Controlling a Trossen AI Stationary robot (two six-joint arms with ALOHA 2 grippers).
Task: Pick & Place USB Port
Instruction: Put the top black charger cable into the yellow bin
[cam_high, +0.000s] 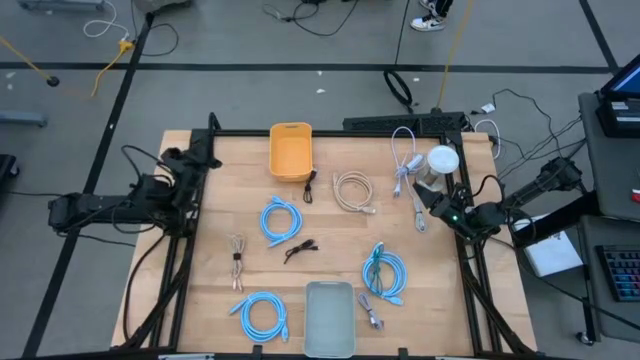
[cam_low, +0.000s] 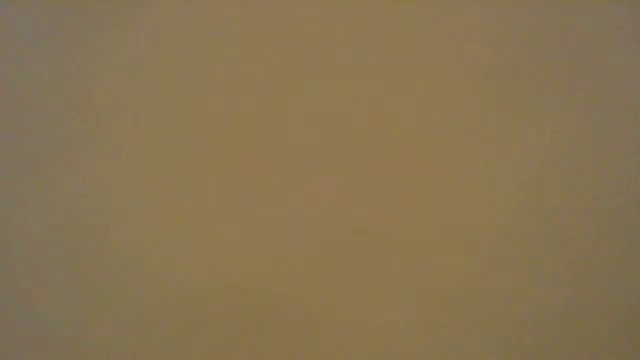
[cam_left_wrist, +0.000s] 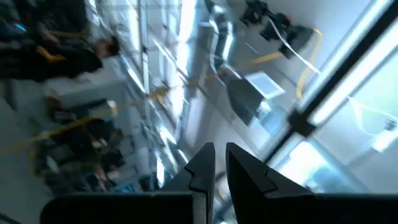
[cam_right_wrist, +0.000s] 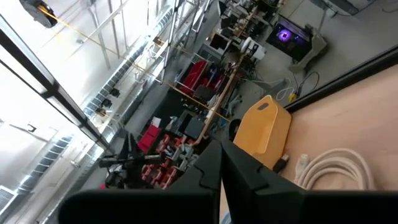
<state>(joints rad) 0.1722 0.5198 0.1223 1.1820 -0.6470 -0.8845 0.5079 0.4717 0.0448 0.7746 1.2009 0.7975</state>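
Resting at the frame's left edge, your left hand (cam_high: 196, 160) has its fingers nearly together, empty; your right hand (cam_high: 432, 196), fingers together, sits mid-right beside the white cable (cam_high: 353, 190).

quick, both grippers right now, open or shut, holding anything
left gripper: fingers nearly together, a thin gap between them, nothing held.
right gripper: shut, nothing held.
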